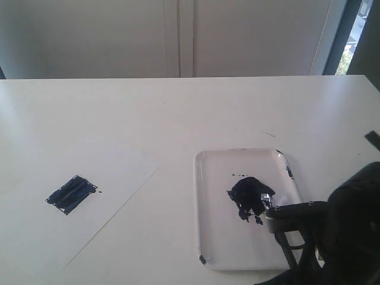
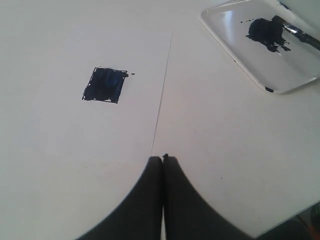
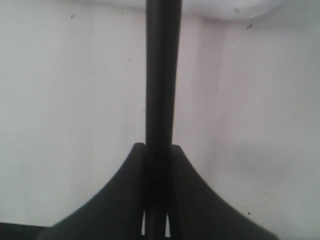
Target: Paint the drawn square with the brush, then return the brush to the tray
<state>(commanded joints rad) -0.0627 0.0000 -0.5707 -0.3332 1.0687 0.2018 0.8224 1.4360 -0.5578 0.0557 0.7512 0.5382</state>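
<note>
A white table (image 1: 178, 113) carries a large paper sheet (image 1: 113, 166) on the left of the exterior view and the tray (image 1: 225, 240) at lower right, well apart from each other. Nothing lies between them. The drawn square (image 1: 72, 193) sits on the sheet at lower left, filled with streaky dark blue. A dark blue paint blot (image 1: 249, 198) marks the tray's middle, and a small dark mark (image 1: 202, 259) sits in its lower left corner.

The right arm fills the lower right corner, reaching in over the tray's right edge. The right gripper (image 3: 158, 146) is clamped on the black handle of the brush (image 1: 267, 197), whose silver ferrule lies at the blot. The left gripper (image 2: 162, 159) has its tips pressed together, holding nothing, above the table just beside the sheet's edge.

One square, one brush, one tray, one sheet, two grippers
</note>
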